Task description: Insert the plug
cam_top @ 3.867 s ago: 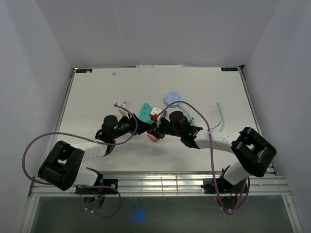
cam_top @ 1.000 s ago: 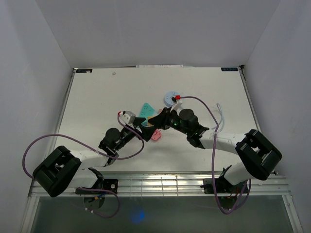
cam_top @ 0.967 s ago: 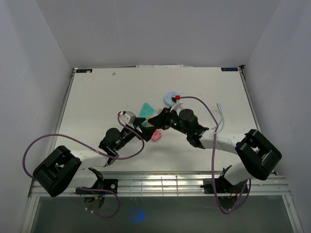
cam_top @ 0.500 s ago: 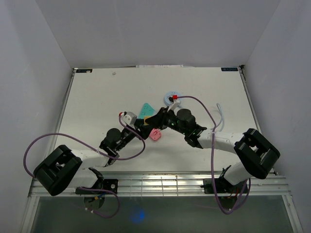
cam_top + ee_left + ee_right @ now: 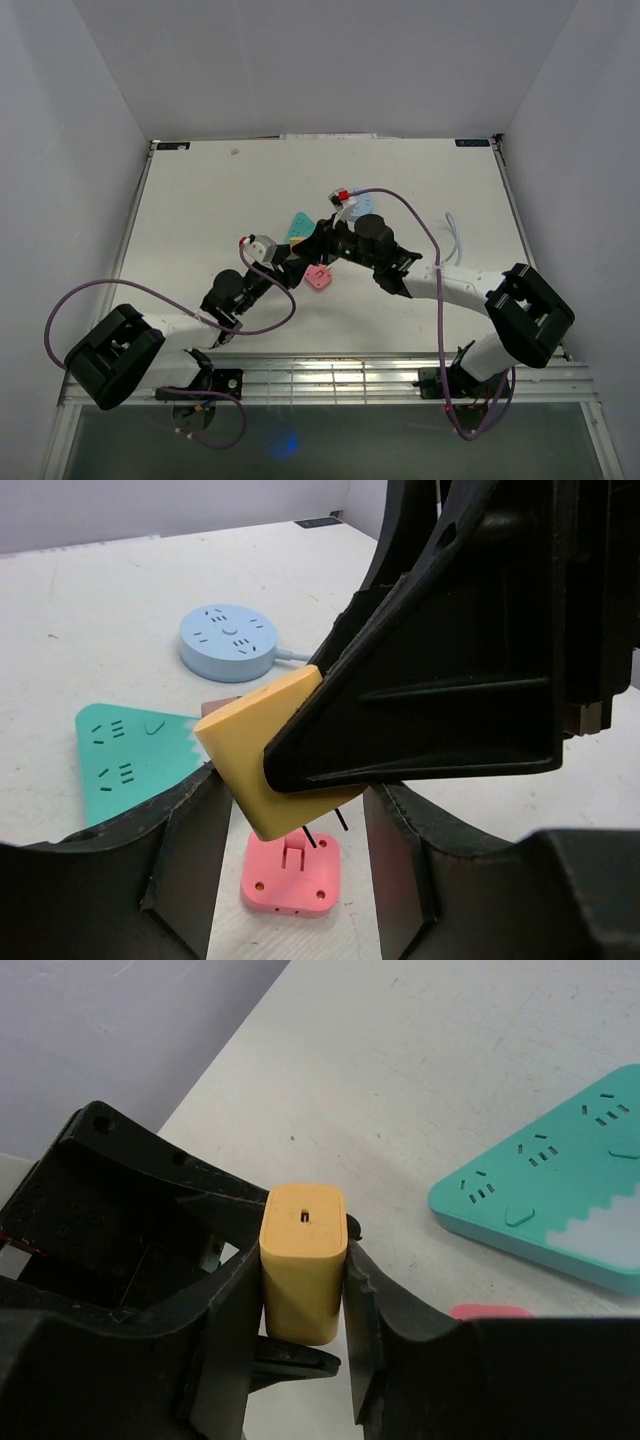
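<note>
White table [image 5: 200,200] below, right fingers [image 5: 236,1332] pinch a rounded, dark-pronged yellow plug [image 5: 262,765]; left fingers [image 5: 186,865] grip it too.

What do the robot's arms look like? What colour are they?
Both the left arm and the right arm have white middle sections with chunky black blocks at the joints. Their fingers are black and wedge-shaped. A thin purple cable loops along each arm, with a small red tag near the right wrist.
</note>
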Controlling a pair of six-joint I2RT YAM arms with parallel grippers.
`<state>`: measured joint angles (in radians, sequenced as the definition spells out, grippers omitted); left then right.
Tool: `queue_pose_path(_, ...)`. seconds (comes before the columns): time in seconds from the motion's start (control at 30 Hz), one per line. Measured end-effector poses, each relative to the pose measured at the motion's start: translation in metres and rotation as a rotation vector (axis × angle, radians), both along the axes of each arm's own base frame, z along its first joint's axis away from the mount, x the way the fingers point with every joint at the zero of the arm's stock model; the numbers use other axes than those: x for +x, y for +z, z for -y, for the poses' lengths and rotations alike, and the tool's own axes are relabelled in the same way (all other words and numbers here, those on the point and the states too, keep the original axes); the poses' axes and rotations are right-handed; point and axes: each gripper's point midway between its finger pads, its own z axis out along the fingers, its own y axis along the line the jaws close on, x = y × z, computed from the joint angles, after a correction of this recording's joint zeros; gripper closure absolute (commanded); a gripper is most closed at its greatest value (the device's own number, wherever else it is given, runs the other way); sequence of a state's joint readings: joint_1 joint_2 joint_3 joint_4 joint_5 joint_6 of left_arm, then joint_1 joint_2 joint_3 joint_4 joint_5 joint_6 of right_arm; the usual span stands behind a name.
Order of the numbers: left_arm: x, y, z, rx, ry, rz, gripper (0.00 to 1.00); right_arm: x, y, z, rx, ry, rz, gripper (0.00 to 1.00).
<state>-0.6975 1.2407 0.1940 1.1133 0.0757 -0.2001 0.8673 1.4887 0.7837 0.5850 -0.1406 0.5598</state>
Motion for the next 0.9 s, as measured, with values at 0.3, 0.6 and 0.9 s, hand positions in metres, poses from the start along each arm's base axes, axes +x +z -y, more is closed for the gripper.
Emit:
queue_pose_path(0.3, -0.003, -0.001, -0.005, 0.027, 0.006, 0.038, 0.72, -0.005, 0.000, -0.009, -0.047, 0.082, 0.026, 0.33)
queue_pose_path(0.6, -0.007, -0.004, -0.006, 0.041, -0.007, 0.047, 0.72, -0.007, -0.006, -0.011, -0.065, 0.153, -0.016, 0.43)
queue_pose_path(0.9, -0.007, 0.000, -0.005, 0.034, -0.012, 0.061, 0.73, 0.008, -0.004, 0.002, -0.103, 0.164, -0.063, 0.34)
